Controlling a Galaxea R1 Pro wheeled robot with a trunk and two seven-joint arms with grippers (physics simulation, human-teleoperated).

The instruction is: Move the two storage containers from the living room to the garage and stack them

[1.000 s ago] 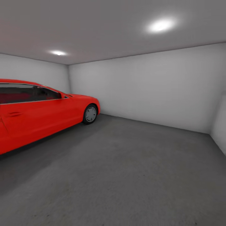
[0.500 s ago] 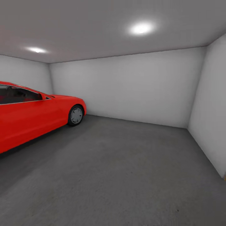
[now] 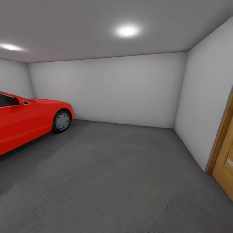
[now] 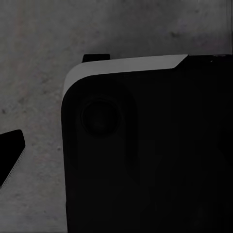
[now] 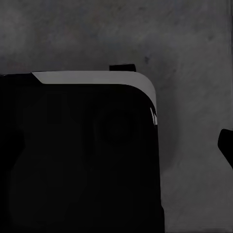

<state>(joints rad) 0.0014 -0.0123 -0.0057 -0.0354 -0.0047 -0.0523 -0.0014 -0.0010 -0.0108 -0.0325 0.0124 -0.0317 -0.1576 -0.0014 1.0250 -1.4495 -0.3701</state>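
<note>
The head view showed the dark grey concrete garage floor (image 3: 110, 181), a red car (image 3: 29, 121) and an orange-wood door (image 3: 225, 158), with no red-orange container to bear on, while both wrist views showed black housing over concrete, finger opening indeterminable.

The red car (image 3: 29, 119) runs off the head view's left edge, so you only get its front end and one wheel. The wooden door (image 3: 225, 155) is chopped by the right edge too. Both wrist views have a big black robot body (image 4: 145, 155) blocking most of the floor (image 4: 34, 73).
</note>
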